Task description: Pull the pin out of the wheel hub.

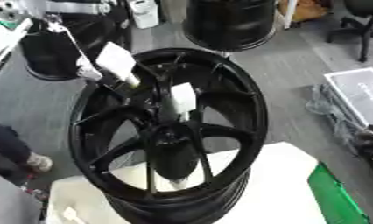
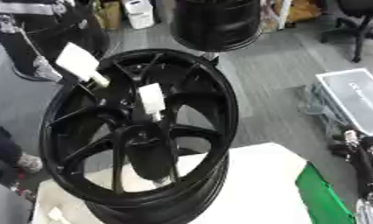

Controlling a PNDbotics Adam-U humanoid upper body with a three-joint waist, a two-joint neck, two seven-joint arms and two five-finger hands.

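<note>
A: Status on the pin?

B: Large black multi-spoke alloy wheel hub (image 1: 168, 131) stands tilted on the white block (image 1: 285, 183). A small white block-shaped piece (image 1: 182, 97), probably the pin, sits just above the hub centre.

A: Hands?

B: Left hand (image 1: 113, 65) is at the upper-left rim; can't tell if its fingers are curled or released. Right hand (image 2: 366, 168) at the right edge, same. Pull looks not yet done.
</note>
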